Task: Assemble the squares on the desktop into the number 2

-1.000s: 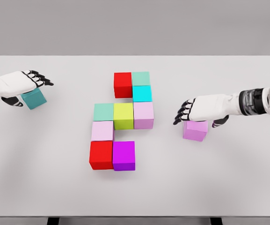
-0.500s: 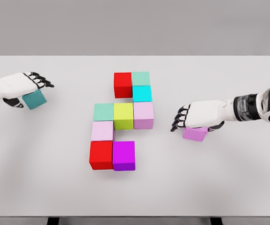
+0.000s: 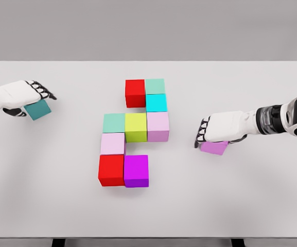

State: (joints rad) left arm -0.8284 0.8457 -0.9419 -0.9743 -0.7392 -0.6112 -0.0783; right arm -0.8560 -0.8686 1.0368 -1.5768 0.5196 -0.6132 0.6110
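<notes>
Starting nearest the camera, the white table [image 3: 241, 206] carries the front row of the block cluster: a red block [image 3: 111, 170] on the left with a magenta block [image 3: 136, 171] touching its right side. Behind the red one sits a pale pink block [image 3: 112, 143]. The next row back holds three blocks side by side: a mint block [image 3: 114, 123], a yellow-green block [image 3: 136, 127] and a lilac block [image 3: 158, 126]. Behind the lilac one stands a cyan block [image 3: 156, 103], and the farthest row holds a second red block [image 3: 135, 93] with a sea-green block [image 3: 155, 86] touching its right.

To the right of the cluster and well apart from it, the right hand [image 3: 221, 132] lies palm down over a violet block [image 3: 214, 147], fingers [image 3: 202, 135] curled down along the block's left edge; a firm grip cannot be confirmed.

At the far left, the left hand [image 3: 20, 94] rests on a teal block [image 3: 38, 109], fingers extended over its top; whether it grips the block cannot be told.
</notes>
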